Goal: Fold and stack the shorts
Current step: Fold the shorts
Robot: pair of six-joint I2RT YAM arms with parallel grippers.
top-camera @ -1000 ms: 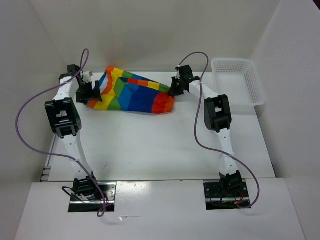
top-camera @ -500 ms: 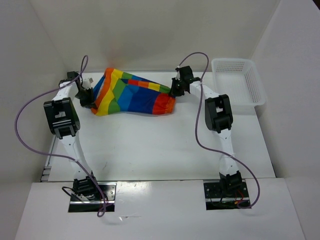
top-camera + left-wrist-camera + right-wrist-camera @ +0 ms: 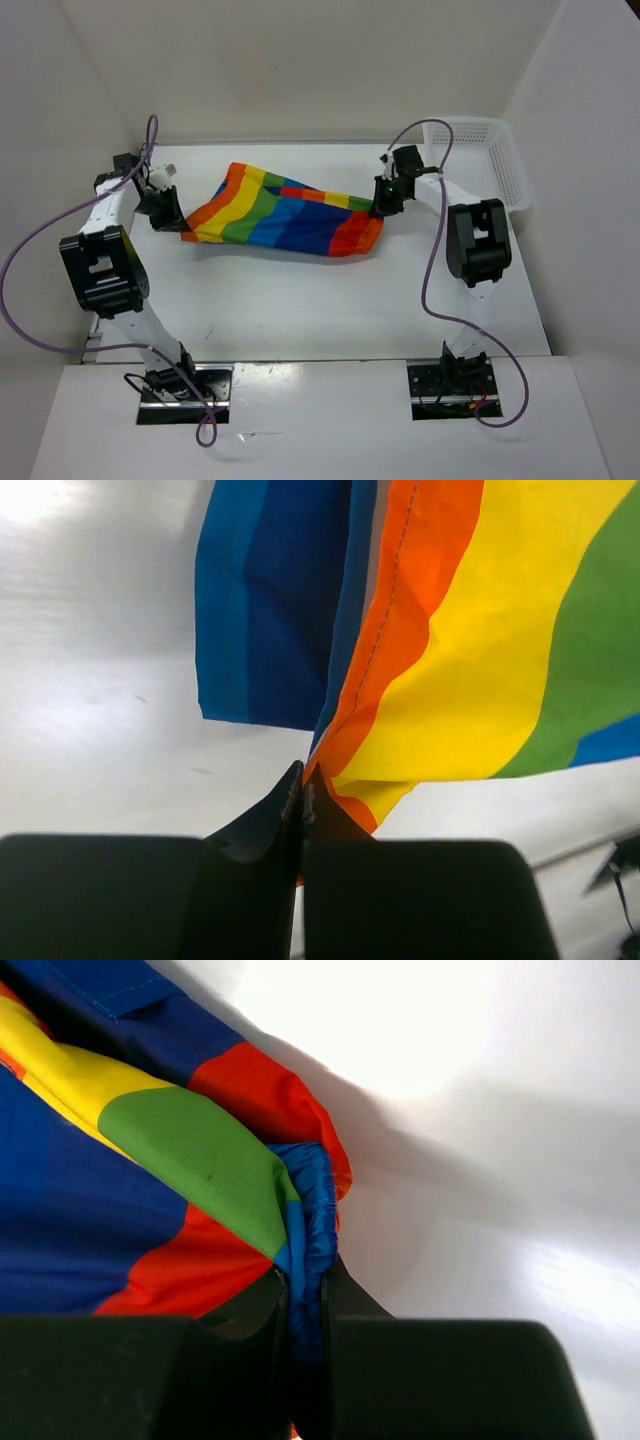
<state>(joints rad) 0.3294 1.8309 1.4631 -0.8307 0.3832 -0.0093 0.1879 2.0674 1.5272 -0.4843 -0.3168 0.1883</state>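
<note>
From above, the fingertips of the left gripper (image 3: 174,220) and the right gripper (image 3: 381,208) are too small for us to read. We see only that each meets one end of the shorts (image 3: 285,212). The shorts are stretched between the two grippers over the far half of the desk (image 3: 300,300). We cannot tell from this view whether their sagging lower edge touches the surface. A white basket (image 3: 497,160) sits at the far right, apart from the cloth.

The wrist cameras supply what the top view lacks. On the left, we see the jaws drawn to a thin slit, pinching an orange and yellow corner of the shorts. A blue panel hangs just beside that corner, and the rest of the garment is cut off by the top and right edges of the frame. On the right, the jaws are clamped on a bunched blue fold, with green and red blocks beside it. The pinched cloth disappears between the black fingers, so we cannot see how deep the grip goes. Neither wrist view shows the other gripper or the basket, and only the top view shows the full span.
</note>
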